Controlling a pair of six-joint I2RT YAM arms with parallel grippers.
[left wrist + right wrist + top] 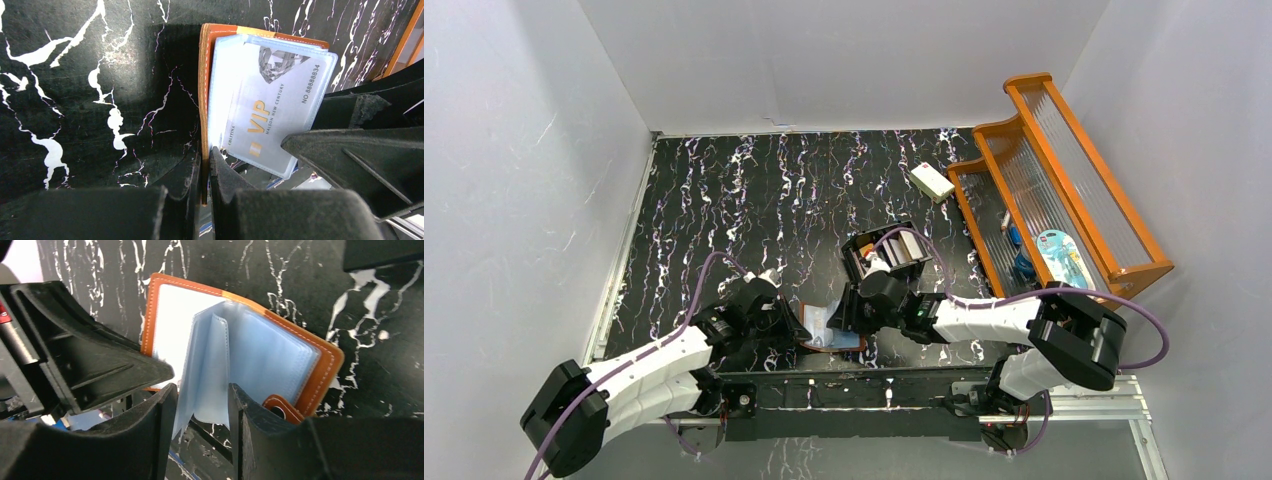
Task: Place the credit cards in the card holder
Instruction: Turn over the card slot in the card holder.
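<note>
Card holder (834,336) lies open on the black marbled desk (754,200), at the near edge between the two arms, orange cover down. Left end effector (205,175) is clamped on the cover's orange edge, one finger each side. Right end effector (204,410) has its fingers apart on either side of a pale blue plastic sleeve (210,365) that stands up from the spine; cannot tell if they press it. Snap tab (282,407) sits just beside the right finger. White VIP card (270,110) is inside a clear sleeve, number side up.

Obstructions: in the left wrist view the right end effector lies across that card's lower right corner. In the right wrist view the left end effector hides the cover's near left corner. From the top both cover only part of the holder.

Around: black compartment box (889,255) just beyond the right end effector. White block (932,181) lies further back, near the orange rack (1064,180) at the desk's right edge. Purple cable (704,290) loops over the left arm.
</note>
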